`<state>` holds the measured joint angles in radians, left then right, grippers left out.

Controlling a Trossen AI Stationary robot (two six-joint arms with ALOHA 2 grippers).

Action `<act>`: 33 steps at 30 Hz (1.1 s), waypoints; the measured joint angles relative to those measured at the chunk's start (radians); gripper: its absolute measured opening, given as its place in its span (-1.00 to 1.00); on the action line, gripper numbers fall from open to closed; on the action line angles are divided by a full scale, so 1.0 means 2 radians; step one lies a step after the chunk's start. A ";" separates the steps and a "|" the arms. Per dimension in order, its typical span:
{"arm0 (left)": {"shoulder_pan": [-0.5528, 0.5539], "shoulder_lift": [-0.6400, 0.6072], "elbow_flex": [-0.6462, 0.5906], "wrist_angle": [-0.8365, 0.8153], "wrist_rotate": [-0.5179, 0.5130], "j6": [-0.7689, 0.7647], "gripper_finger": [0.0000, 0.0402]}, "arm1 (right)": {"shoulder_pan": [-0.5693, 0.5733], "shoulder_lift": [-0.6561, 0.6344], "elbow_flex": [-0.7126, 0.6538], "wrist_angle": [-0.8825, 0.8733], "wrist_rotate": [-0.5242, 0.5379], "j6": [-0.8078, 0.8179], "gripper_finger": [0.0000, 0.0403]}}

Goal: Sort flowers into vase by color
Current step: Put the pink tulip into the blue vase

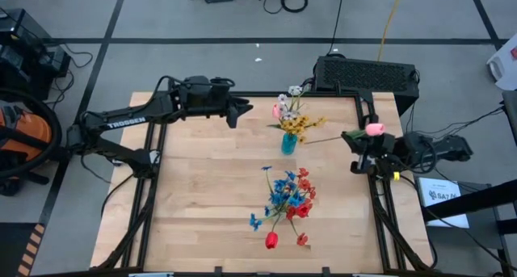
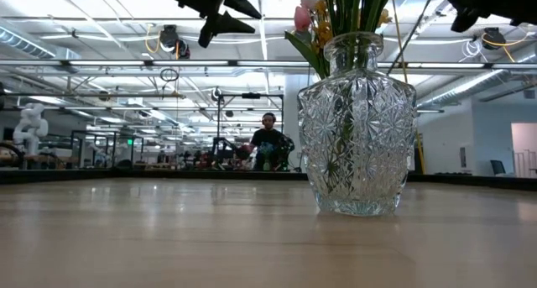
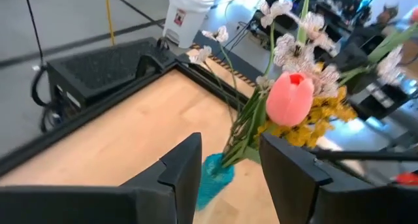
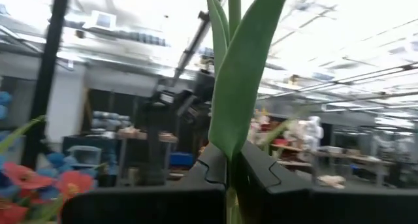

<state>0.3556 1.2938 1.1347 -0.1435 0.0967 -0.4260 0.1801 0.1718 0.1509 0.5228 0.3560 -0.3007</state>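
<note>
The glass vase [image 1: 288, 143] at table centre-rear holds pink, white and yellow flowers [image 1: 296, 115]. The right gripper [image 1: 355, 140] is clamped on a pink tulip [image 1: 374, 129] stem beside it. The left gripper [image 1: 242, 110] hovers empty, fingers parted; blue and red flowers [image 1: 287, 200] stand in another vase on the table [image 1: 202, 196].

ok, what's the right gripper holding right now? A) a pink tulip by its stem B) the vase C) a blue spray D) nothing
A: the right gripper is shut on the pink tulip, its green stem and leaves pinched between the fingers in the right wrist view.
</note>
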 joint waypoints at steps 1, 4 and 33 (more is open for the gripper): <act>0.000 0.000 0.000 -0.002 -0.001 0.012 -0.21 | -0.004 0.007 0.000 0.005 -0.013 0.004 -1.00; 0.000 0.000 0.000 -0.003 -0.003 0.048 -0.21 | -0.015 0.031 0.000 0.031 -0.040 0.006 -1.00; -0.023 0.000 0.001 -0.058 -0.036 0.116 -0.21 | -0.138 0.326 0.117 0.046 -0.156 0.005 -1.00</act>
<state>0.3091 1.2945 1.1358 -0.2596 0.0250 -0.1932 -0.0950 0.8229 0.3841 0.6139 0.0444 -0.2901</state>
